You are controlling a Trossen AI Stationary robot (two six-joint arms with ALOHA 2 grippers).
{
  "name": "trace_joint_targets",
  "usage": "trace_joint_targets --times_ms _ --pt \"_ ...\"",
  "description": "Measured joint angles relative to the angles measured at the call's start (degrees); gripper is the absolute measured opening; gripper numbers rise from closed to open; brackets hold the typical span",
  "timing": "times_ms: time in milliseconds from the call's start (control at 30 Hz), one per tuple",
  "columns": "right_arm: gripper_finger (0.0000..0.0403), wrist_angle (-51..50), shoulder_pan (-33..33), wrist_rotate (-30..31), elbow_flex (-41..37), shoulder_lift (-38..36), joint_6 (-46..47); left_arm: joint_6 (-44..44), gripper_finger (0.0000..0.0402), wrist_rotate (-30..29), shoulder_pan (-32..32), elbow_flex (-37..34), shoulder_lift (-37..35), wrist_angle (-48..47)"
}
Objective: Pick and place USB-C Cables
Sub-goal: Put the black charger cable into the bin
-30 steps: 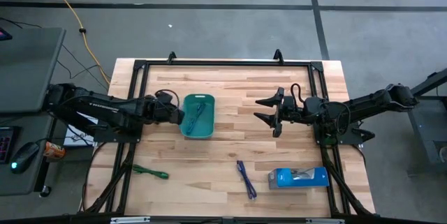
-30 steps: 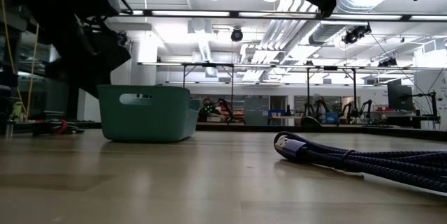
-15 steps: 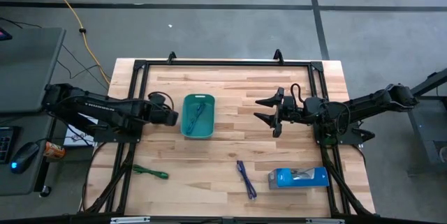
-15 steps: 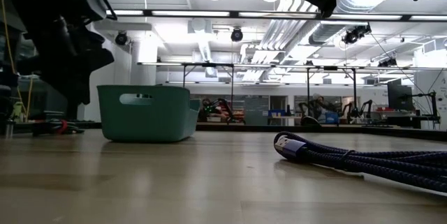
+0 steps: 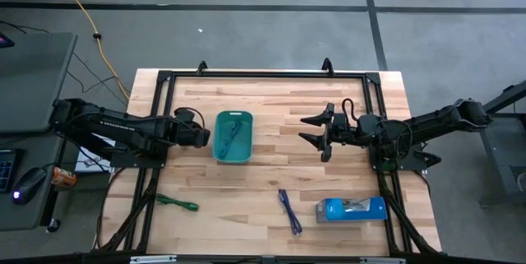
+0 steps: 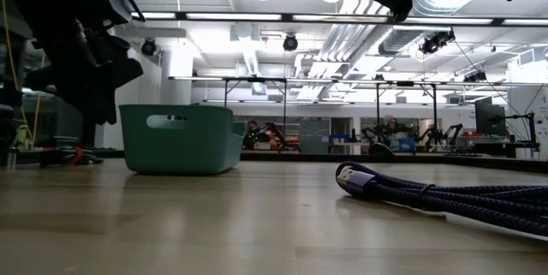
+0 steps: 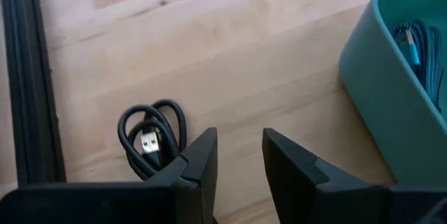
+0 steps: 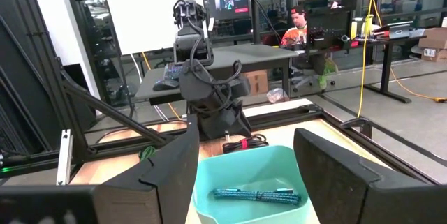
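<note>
Cables number four: a thin light blue bundled cable lies lengthwise in the teal plastic tray at centre left of the high view, a thin green bundled cable sits lower left on the wooden counter, a dark blue-purple braided cable lies lower centre, long axis running up-down, and a black cable lies under the left tool. Left tool, fingers narrowly apart and empty, hangs just left of the tray; the green cable lies below it, the black one nearest this arm. Right tool waits wide at centre right.

Left gripper has drawn back from the tray, fingers standing slightly parted and empty; right gripper is hovering opposite, fingers spread wide.
</note>
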Motion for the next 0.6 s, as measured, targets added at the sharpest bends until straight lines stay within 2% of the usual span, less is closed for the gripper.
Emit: trace_joint_targets --times_ms 267,433,600 --pt "0.0227 0.00 0.00 0.00 0.00 0.00 -0.02 0.17 0.0171 -0.90 -0.11 0.00 0.00 -0.01" --pt "0.0227 0.00 -0.02 0.00 0.00 -0.02 -0.02 3.87 0.0208 5.42 -0.11 0.00 0.00 0.00" --pt "0.0227 0.00 -0.02 0.00 0.00 0.00 -0.02 3.67 0.0218 7.34 -0.11 0.00 0.00 0.02"
